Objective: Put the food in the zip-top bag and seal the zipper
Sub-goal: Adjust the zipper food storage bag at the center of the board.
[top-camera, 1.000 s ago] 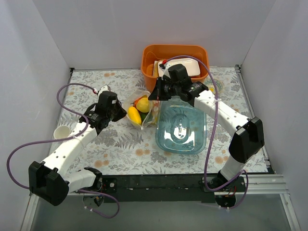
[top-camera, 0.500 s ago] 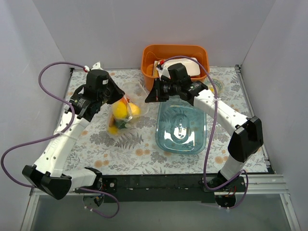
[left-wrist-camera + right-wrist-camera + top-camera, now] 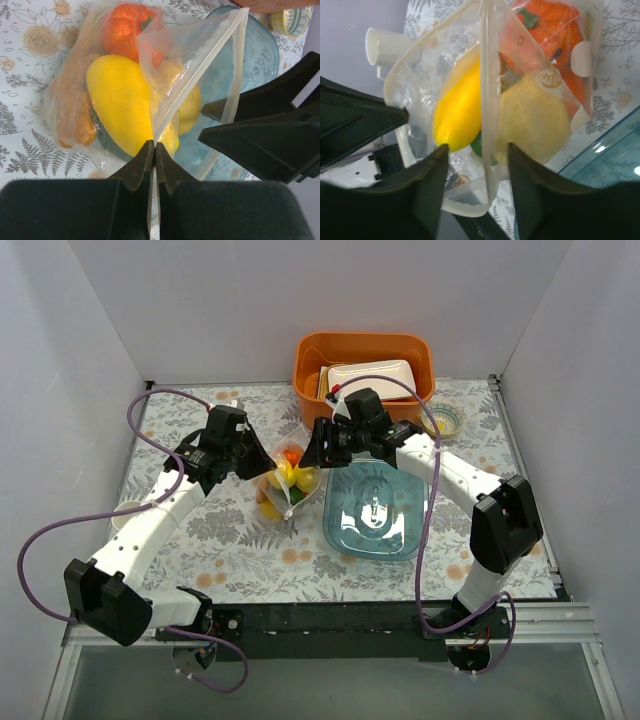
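Left wrist: left hand (image 3: 154, 145) pinches the zipper (image 3: 197, 72), food (image 3: 120, 95) bagged just beyond.

My left gripper (image 3: 258, 466) was at the bag's (image 3: 290, 493) left edge and my right gripper (image 3: 310, 455) at its right, with the bag between them over the floral mat (image 3: 250, 540). Yellow, orange and green food (image 3: 285, 475) showed through the plastic. The blue dish (image 3: 377, 530) lay just right of the bag. Behind it, the orange bin (image 3: 310, 375) held a white tray (image 3: 375, 378).
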Controlling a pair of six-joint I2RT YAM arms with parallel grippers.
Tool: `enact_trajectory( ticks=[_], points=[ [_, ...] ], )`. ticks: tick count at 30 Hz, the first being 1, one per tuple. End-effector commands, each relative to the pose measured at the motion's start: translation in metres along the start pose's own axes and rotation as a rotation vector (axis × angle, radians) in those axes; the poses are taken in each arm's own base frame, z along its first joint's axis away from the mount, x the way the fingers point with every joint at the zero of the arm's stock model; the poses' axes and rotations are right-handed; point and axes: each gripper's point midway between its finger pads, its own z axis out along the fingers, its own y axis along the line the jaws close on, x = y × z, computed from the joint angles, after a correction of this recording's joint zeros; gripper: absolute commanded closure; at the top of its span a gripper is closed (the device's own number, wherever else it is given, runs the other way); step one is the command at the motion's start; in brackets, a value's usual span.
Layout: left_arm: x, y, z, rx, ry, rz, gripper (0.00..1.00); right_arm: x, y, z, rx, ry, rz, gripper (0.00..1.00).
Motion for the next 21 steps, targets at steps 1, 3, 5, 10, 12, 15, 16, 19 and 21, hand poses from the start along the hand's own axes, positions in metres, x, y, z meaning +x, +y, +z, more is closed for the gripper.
enact_trajectory(
  ticks=[1,3,5,10,12,15,16,19,21],
  points=[
    [-0.004,-0.018,-0.003,0.097,-0.007,0.012,1.0,-0.016,0.002,-0.025,0.057,-0.133,-0.046,0.32],
    [-0.005,-0.02,-0.003,0.104,-0.01,0.011,1.0,-0.019,-0.002,-0.033,0.102,-0.161,-0.046,0.26],
    [-0.006,-0.022,-0.003,0.112,-0.012,0.013,1.0,-0.02,-0.008,-0.042,0.158,-0.172,-0.044,0.25],
    [-0.008,-0.029,-0.001,0.138,-0.008,0.017,1.0,-0.005,-0.019,-0.05,0.218,-0.15,-0.026,0.28],
    [-0.009,-0.031,0.0,0.143,-0.007,0.019,1.0,0.0,-0.02,-0.05,0.211,-0.145,-0.02,0.32],
    [-0.01,-0.033,0.001,0.147,-0.007,0.021,1.0,0.007,-0.021,-0.049,0.201,-0.13,-0.009,0.36],
    [-0.01,-0.033,0.001,0.15,-0.007,0.019,1.0,0.008,-0.022,-0.047,0.202,-0.124,-0.008,0.37],
    [-0.01,-0.034,0.001,0.153,-0.006,0.02,1.0,0.012,-0.026,-0.046,0.219,-0.113,0.001,0.37],
    [-0.011,-0.035,0.0,0.156,-0.009,0.02,1.0,0.015,-0.029,-0.046,0.226,-0.107,0.013,0.38]
  ],
)
